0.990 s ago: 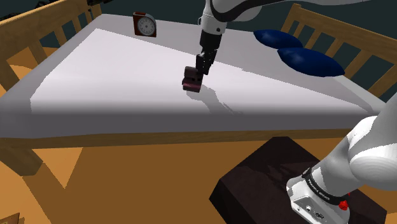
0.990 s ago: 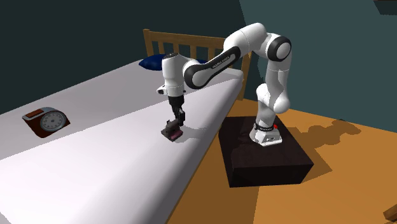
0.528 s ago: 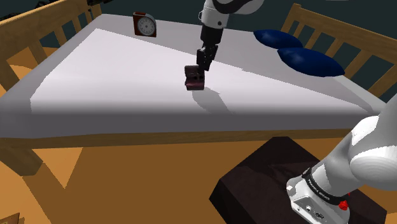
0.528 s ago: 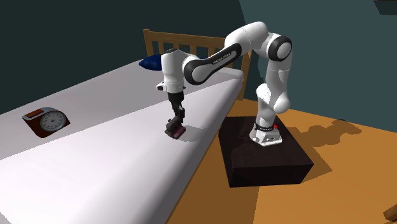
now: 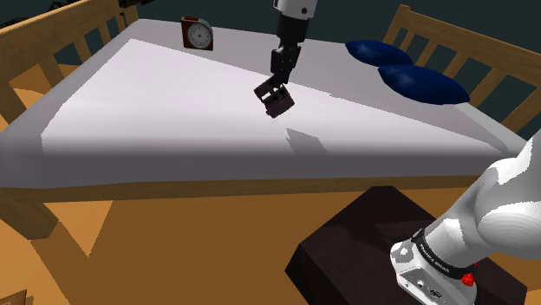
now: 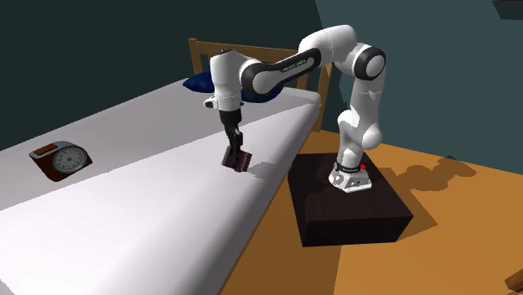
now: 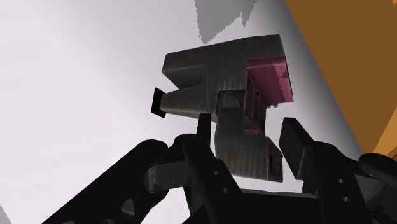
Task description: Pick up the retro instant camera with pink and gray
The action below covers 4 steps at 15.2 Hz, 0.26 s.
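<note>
Raised and tilted since a second ago: pink-and-grey instant camera [image 5: 277,100], clamped in end effector [image 5: 276,89] above bed [image 5: 156,95]. Could swivel loose, bulk overhanging the grip.

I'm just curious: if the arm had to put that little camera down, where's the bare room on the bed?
Plenty: the wide bare bedcover from the clock to the edge facing the stand, and the patch under the held camera. It is crowded only by the clock and the blue pillows.

The white bed [image 5: 156,95] below the fingers [image 7: 296,143] bears a red-cased clock [image 5: 198,34] and two blue pillows [image 5: 422,84], both well apart from them.
</note>
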Tool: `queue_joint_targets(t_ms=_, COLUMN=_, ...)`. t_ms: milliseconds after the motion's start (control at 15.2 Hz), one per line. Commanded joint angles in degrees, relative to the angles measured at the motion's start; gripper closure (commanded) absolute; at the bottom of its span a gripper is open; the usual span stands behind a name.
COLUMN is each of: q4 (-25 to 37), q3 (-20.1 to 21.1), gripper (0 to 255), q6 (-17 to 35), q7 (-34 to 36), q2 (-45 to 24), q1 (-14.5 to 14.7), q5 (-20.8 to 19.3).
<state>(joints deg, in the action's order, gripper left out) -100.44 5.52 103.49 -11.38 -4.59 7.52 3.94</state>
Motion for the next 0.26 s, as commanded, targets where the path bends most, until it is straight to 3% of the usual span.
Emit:
queue_joint_targets(t_ms=0, q4=1.5, q3=0.1, gripper=255, q6=-1.5, q7=0.2, q2=0.0, q1=0.1, q5=0.0)
queue_joint_targets(t_ms=198, q4=2.3, q3=0.1, gripper=255, q6=-2.3, q7=0.3, q2=0.1, q1=0.1, q5=0.0)
